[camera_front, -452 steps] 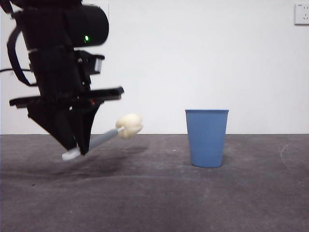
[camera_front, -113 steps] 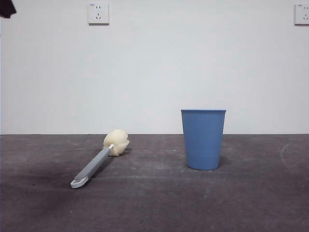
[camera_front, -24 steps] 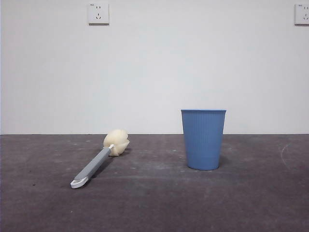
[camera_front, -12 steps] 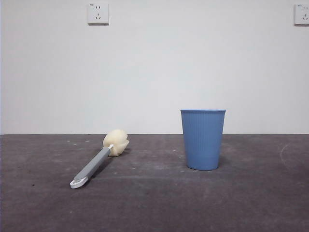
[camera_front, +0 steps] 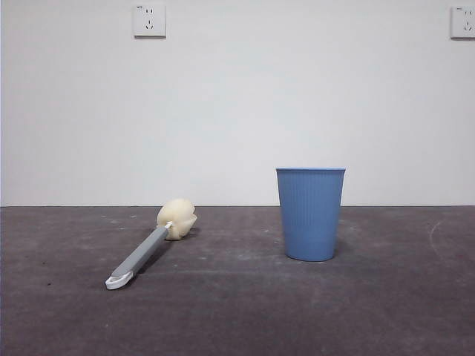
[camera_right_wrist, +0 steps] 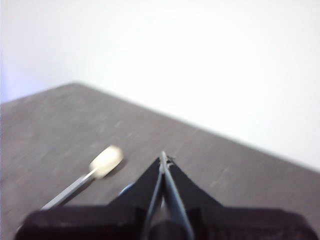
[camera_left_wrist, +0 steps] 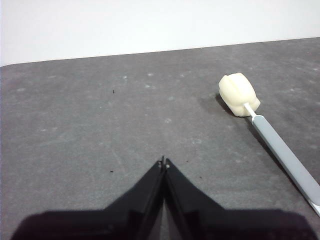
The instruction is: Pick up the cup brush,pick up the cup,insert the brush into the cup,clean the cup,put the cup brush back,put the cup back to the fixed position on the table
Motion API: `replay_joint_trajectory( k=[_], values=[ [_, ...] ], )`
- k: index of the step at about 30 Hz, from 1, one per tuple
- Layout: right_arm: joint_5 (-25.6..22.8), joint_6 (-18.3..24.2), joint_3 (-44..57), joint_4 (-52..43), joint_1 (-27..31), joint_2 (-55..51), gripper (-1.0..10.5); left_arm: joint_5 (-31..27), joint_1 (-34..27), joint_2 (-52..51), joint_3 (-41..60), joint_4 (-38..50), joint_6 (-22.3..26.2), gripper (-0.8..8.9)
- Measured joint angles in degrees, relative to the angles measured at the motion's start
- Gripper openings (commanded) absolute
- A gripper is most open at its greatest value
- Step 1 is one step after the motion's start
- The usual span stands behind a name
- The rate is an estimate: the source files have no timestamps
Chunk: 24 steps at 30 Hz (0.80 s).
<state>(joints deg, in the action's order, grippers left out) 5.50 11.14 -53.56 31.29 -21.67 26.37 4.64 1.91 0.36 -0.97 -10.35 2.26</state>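
Nearest, the white looped tip of the cup brush (camera_front: pixel 151 245) lies on the tabletop (camera_front: pixel 237 319), towards the left of the front view. Grey handle runs back and rightward from it; cream-yellow sponge head sits farthest back, resting on the surface. Brush lies flat, nothing gripping it.

To its right, well apart, the cup (camera_front: pixel 310 213) stands upright, mouth up, untouched.

Behind both, a white wall with two sockets (camera_front: pixel 149 20) high up. Neither arm shows in the front view.

Left wrist view: left gripper (camera_left_wrist: pixel 164 162) hovers above bare tabletop, fingers pressed together to a point, holding nothing. Brush lies off to one side, near but not touching.

Right wrist view, blurred: right gripper (camera_right_wrist: pixel 162 157) also has its fingers pressed together, empty, raised over the tabletop. Brush visible beyond it; a sliver of blue shows beside the fingers, too small to make out.
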Motion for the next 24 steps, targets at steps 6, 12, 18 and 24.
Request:
replay_joint_trajectory(
  k=[6,12,18,24],
  values=[
    [0.0,0.9,6.67,-7.93,5.7,-6.01,0.0,0.02,0.0,0.0,0.0,0.0,0.0,-0.04],
    [0.02,0.87,19.45,-16.28,10.43,-12.92,0.0,0.02,0.0,0.0,-0.02,0.0,0.0,-0.04],
    [-0.04,-2.29,34.07,-24.7,14.32,-20.74,0.0,0.0,0.0,0.0,0.0,0.0,0.0,-0.04],
    [-4.26,-6.8,44.0,-25.33,16.66,-26.08,0.0,0.0,0.0,0.0,0.0,0.0,0.0,-0.04]
  ],
)
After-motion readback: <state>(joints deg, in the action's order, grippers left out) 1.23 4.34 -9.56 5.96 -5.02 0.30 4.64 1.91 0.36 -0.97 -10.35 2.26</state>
